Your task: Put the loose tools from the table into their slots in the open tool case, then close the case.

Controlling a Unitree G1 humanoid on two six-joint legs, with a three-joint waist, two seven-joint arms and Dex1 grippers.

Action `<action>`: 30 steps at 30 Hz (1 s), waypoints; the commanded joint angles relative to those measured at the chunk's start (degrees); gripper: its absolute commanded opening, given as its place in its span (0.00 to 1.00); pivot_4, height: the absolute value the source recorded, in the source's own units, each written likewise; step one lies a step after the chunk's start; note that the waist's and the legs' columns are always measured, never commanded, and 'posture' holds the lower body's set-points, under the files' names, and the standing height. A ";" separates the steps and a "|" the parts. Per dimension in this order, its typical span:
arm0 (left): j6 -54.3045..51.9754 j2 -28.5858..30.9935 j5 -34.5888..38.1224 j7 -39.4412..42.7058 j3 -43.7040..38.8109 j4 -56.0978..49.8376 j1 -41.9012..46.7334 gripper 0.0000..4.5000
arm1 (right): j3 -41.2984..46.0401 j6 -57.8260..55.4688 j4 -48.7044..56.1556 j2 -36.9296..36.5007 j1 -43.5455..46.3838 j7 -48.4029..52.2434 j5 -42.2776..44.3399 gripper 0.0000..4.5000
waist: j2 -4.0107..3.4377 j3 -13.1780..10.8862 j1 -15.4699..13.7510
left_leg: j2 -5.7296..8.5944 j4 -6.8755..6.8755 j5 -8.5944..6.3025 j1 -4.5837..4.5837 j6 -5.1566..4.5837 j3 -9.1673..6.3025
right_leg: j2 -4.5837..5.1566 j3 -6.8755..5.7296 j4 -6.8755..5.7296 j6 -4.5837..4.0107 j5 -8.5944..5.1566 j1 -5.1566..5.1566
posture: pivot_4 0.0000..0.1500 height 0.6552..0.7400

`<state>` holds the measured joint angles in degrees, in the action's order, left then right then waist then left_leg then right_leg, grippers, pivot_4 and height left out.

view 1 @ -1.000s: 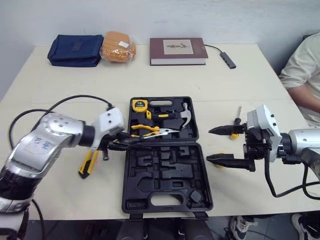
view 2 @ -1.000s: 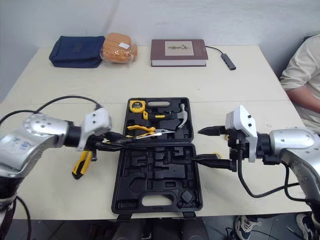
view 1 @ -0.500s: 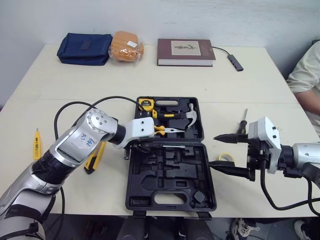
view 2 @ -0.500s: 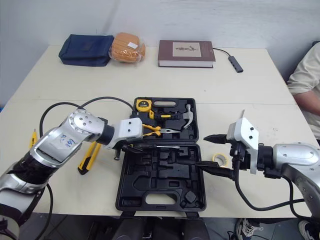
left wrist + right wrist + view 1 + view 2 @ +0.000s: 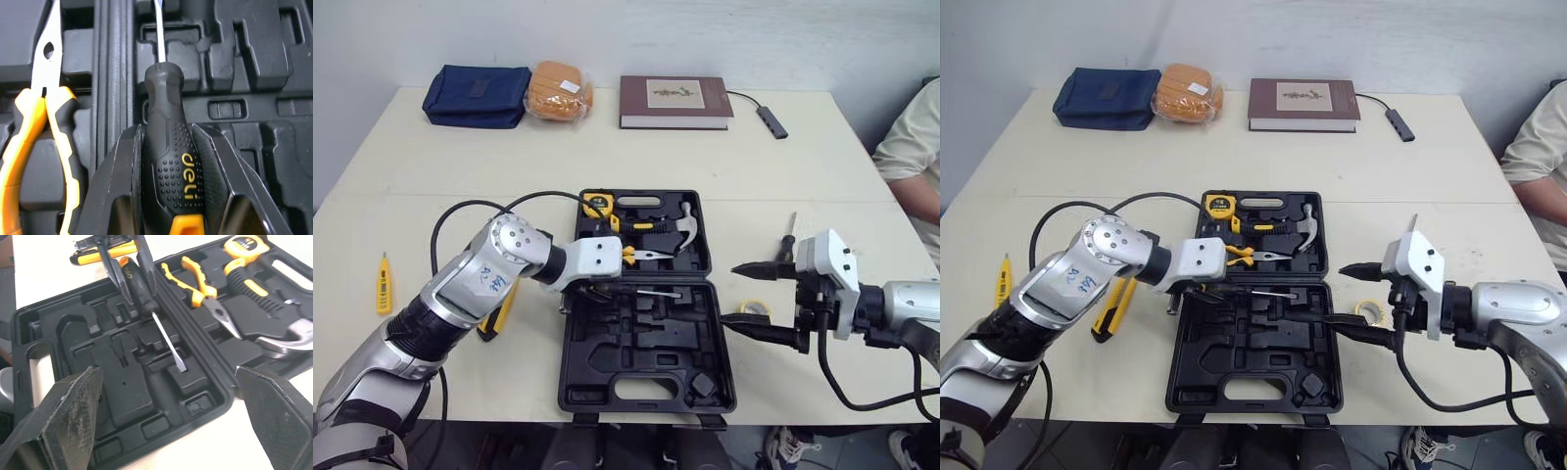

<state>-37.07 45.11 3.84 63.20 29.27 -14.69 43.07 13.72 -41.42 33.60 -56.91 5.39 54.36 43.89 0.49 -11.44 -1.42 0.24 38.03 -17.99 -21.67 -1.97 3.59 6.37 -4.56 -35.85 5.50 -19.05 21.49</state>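
Left fingers (image 5: 128, 161): clenched on the black handle of a screwdriver (image 5: 168, 156), one finger on each side of the grip. The orange butt end sits back between the finger bases and the bare shaft runs out past the fingertips.

The shaft is over the near half of the open case (image 5: 641, 343), just on the near side of the hinge, with the blade tip above an empty moulded slot. Cannot tell whether the tip touches the tray.

Beside these fingers, across the hinge, the pliers (image 5: 208, 301) lie seated in the far half. The hammer (image 5: 683, 223) and tape measure (image 5: 595, 205) are farther off in the same half.

Right fingers (image 5: 766, 332): spread wide, holding nothing, tips pointing at the case's right edge and just short of it. A roll of tape (image 5: 756, 307) lies on the bench (image 5: 724, 157), seen between the two fingers from the head view. A second screwdriver (image 5: 789, 235) lies on the bench beyond the far finger.

A yellow utility knife (image 5: 501, 311) lies on the bench behind the left fingers, partly under that arm. A yellow tester pen (image 5: 384, 284) lies well apart, farther out on that side.
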 commanded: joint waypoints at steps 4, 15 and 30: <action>2.42 -1.06 -2.11 0.42 -0.13 1.81 -1.12 0.19 | -0.05 1.07 0.32 0.43 0.96 -0.01 -0.32 1.00 | 0.00 0.00 -0.01 | 0.00 0.02 0.00 0.01 0.00 -0.03 | 0.00 -0.02 -0.01 0.00 0.00 -0.03 | 1.00 1.00; 4.31 -1.65 -1.40 3.51 -1.19 2.45 -1.36 0.43 | -1.45 0.23 1.53 0.88 2.72 -0.13 0.84 1.00 | 0.01 0.01 -0.06 | 0.01 0.15 0.03 0.01 -0.05 -0.07 | 0.03 -0.05 0.00 0.01 0.00 -0.07 | 1.00 1.00; 14.38 -11.11 13.79 3.44 -19.82 11.81 -9.86 0.70 | -1.84 0.84 0.52 0.51 2.07 0.56 -0.53 1.00 | 0.00 0.01 0.12 | 0.00 0.16 0.04 0.01 -0.06 -0.08 | 0.04 -0.07 -0.08 0.01 0.01 -0.06 | 1.00 1.00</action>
<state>-25.16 34.71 14.54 66.39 12.72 -3.77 34.63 11.45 -41.41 33.57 -56.04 7.45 54.48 43.71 0.50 -11.43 -1.30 0.25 38.20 -17.94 -21.66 -2.04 3.52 6.41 -4.64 -35.93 5.52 -19.04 21.43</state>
